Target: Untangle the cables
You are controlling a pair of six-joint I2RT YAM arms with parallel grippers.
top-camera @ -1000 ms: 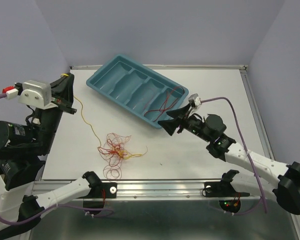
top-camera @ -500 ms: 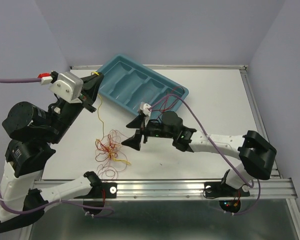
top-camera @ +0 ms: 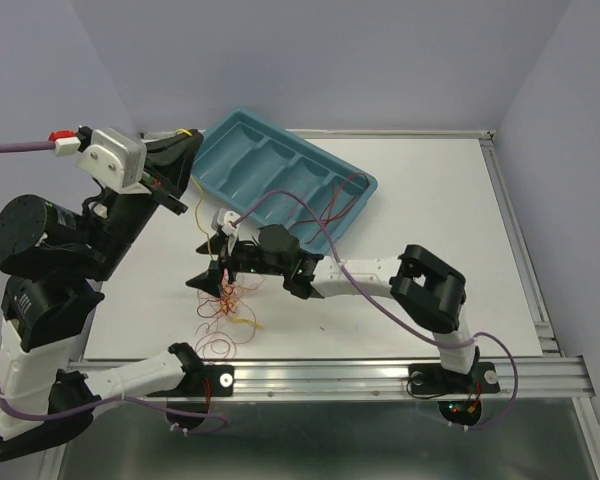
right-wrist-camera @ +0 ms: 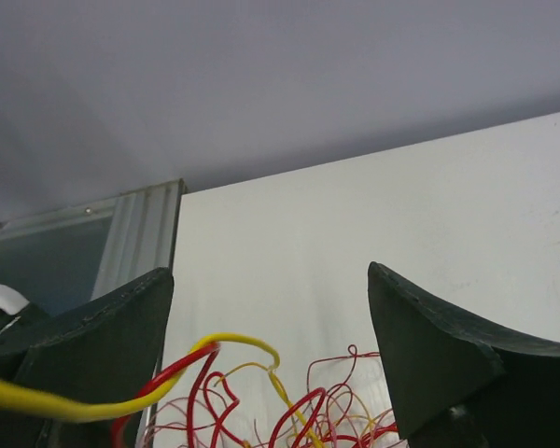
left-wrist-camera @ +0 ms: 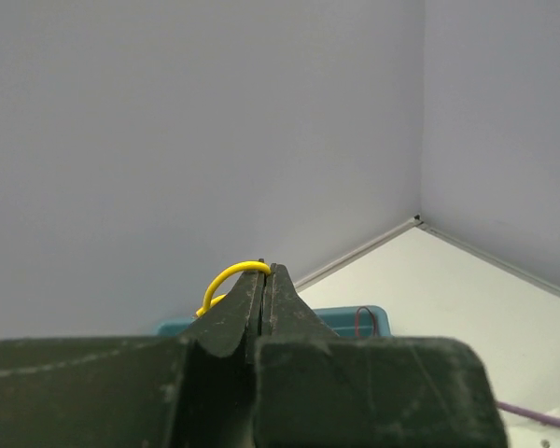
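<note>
The cables (top-camera: pixel 225 305) lie as a loose red, yellow and orange tangle near the table's front left. My left gripper (top-camera: pixel 190 140) is raised by the tray's left corner and shut on a yellow cable (top-camera: pixel 198 215) that hangs down to the tangle. In the left wrist view the yellow cable (left-wrist-camera: pixel 226 277) loops out of the shut left gripper (left-wrist-camera: pixel 264 269). My right gripper (top-camera: pixel 212 278) is low over the tangle's top. It stands open (right-wrist-camera: pixel 269 275), and red and yellow cables (right-wrist-camera: pixel 289 411) rise between its fingers without touching them.
A teal compartment tray (top-camera: pixel 240 140) lies diagonally at the back, with a red cable (top-camera: pixel 335 200) in its right end. The right arm's purple cable (top-camera: pixel 310 225) arcs over the tray's near edge. The table's metal front rail (top-camera: pixel 330 375) runs along the near side.
My right arm swung left from the tray to the tangle and its jaws opened wider. My left gripper moved up and right with the yellow cable, and the tangle shifted slightly.
</note>
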